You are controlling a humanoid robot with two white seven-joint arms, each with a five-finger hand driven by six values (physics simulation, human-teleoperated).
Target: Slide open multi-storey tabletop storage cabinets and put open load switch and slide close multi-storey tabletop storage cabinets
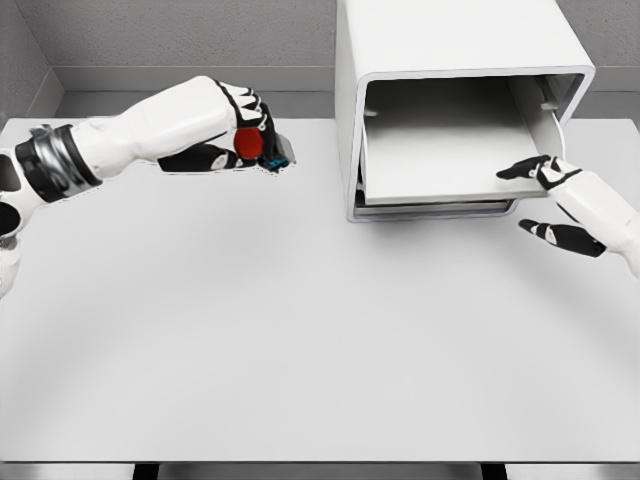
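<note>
A white storage cabinet (450,40) stands at the back of the table, right of centre. Its drawer (440,165) is slid out toward me and looks bare inside. My right hand (545,195) is at the drawer's front right corner, fingers spread, one fingertip resting on the drawer's edge. My left hand (235,135) hovers at the upper left, curled around the load switch (262,148), a small grey block with a red round knob and a blue end. The switch is held above the table, well left of the cabinet.
The white table (300,330) spreads wide in front of me, its near edge at the bottom of the view. Grey walls rise behind the cabinet.
</note>
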